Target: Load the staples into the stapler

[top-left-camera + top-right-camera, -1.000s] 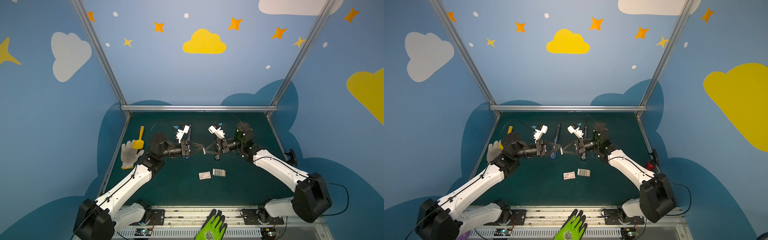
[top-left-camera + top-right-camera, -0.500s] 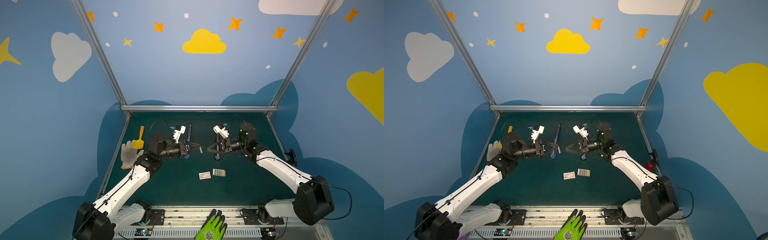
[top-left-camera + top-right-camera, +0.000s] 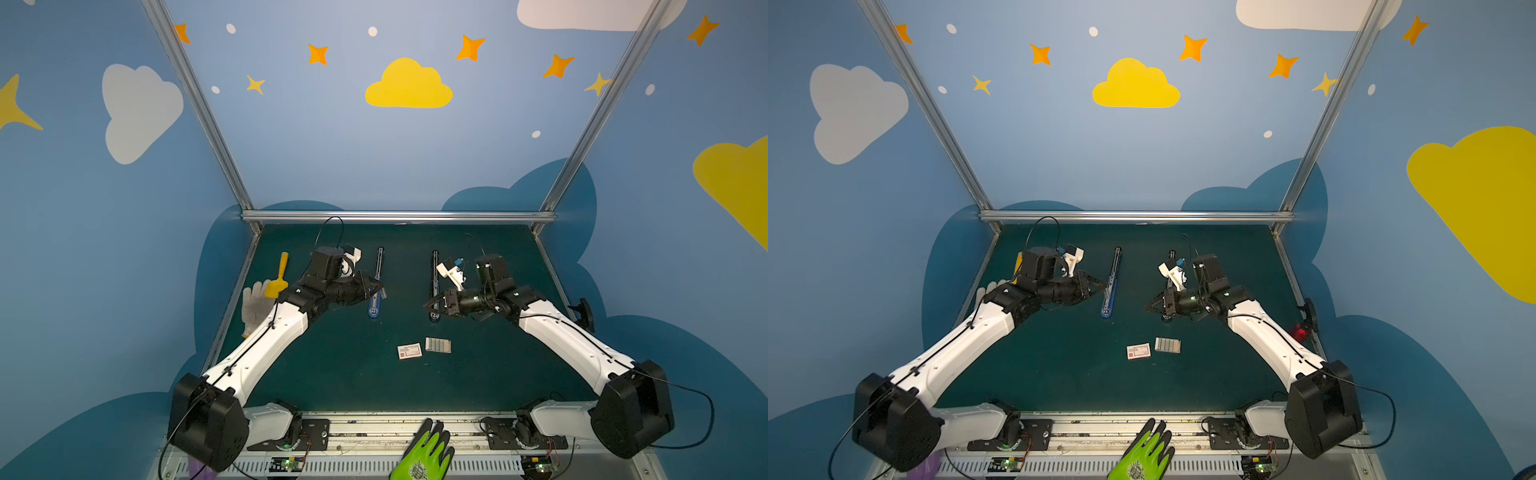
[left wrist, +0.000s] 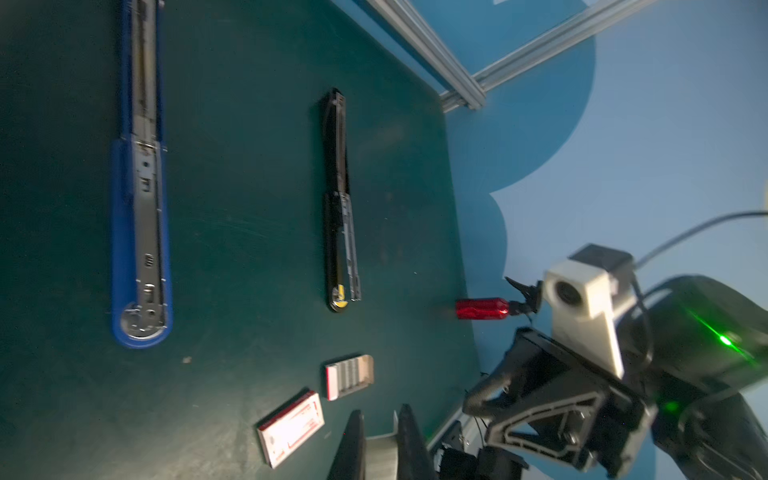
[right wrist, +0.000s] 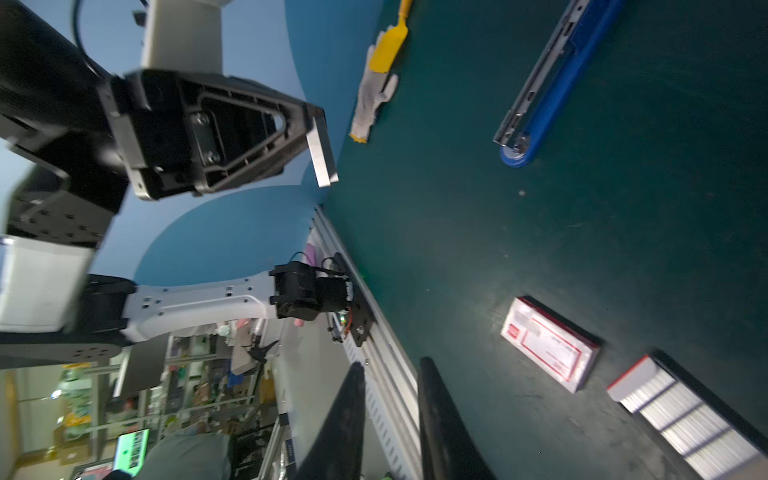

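Note:
My left gripper [image 3: 380, 289] is shut on a short silvery strip of staples [image 5: 322, 153], held above the blue stapler [image 3: 376, 291], which lies opened flat. In the left wrist view the strip [image 4: 380, 440] sits between the fingers. My right gripper [image 3: 426, 307] hovers open and empty over the near end of the black stapler [image 3: 434, 270], also opened flat. Nothing is between its jaws in the right wrist view [image 5: 392, 365]. The tray of staples [image 3: 438, 345] lies nearer the front, apart from both grippers.
A white box with a red mark [image 3: 409, 351] lies next to the tray. A yellow scoop [image 3: 279, 276] and a white knitted glove [image 3: 255, 303] lie at the left edge. A red object [image 3: 1300, 332] sits at the right edge, a green glove [image 3: 424, 455] at the front rail.
The two grippers met tip to tip over the middle a second ago. They have drawn apart, left to the left and right to the right. The right jaws have widened; the strip stayed with the left.

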You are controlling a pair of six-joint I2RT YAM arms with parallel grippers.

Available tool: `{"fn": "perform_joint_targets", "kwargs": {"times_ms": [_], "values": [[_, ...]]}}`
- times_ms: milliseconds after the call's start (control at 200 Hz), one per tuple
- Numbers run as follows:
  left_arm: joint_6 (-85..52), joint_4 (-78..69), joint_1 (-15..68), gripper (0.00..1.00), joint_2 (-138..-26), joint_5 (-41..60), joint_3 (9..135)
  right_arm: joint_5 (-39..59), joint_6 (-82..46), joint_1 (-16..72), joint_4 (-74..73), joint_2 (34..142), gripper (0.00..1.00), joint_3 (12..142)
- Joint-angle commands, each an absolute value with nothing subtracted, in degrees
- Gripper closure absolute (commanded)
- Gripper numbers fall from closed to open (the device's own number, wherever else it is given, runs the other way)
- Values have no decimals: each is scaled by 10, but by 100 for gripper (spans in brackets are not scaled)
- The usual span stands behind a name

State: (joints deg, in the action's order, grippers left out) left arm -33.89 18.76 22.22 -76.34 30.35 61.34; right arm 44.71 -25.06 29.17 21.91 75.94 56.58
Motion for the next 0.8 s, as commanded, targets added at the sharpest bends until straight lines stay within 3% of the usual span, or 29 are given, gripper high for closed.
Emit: {"fn": "perform_joint_targets", "kwargs": {"times_ms": [0,511,796], "values": [[-269,263,218,88,-813,241,669,323,-199,323,262,769,71,593],[-138,379,207,89,-1108,128,953,195,-187,372,190,836,69,629],[-88,430,207,89,-1219,82,1079,195,-198,379,160,898,69,666]]}}
